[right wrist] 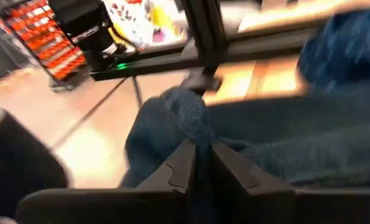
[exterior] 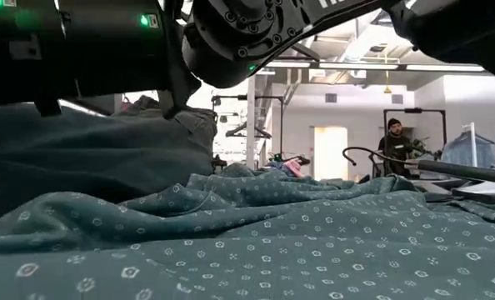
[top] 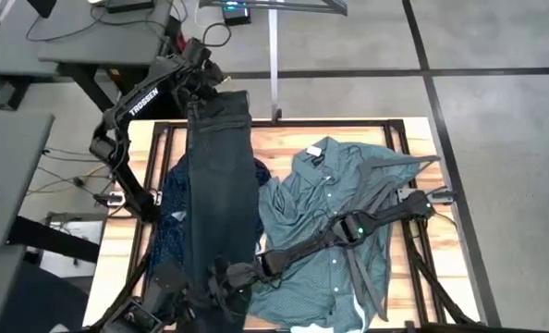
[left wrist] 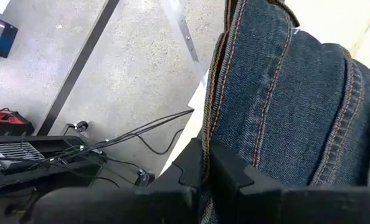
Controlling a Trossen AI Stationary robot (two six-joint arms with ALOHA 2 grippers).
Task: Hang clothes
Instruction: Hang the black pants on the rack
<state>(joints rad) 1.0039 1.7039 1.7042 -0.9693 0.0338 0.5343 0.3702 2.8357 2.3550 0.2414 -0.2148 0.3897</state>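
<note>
jeans (top: 217, 185) stretched 12-to-6 across the table (top: 284, 143), left gripper (top: 221, 92) clamped on the waistband at 12, right gripper (top: 230, 277) clamped on the leg end at 6, both taut.

Overhead arrangement. The long dark charcoal denim jeans (top: 217, 185) run lengthwise down the left half of the wooden slatted desk (top: 284, 139), waistband at the far edge, legs at the near edge. The navy cotton shirt with tiny white dots (top: 173, 217) lies under the jeans, showing on both sides of them. The teal-green button-up collared shirt (top: 335, 231) lies spread just right of the jeans, collar toward the far side. The left hand (top: 210, 92) grips the waistband at the far edge; the right hand (top: 221, 277), its arm crossing over the teal-green shirt, grips a leg fold near the near edge.
</note>
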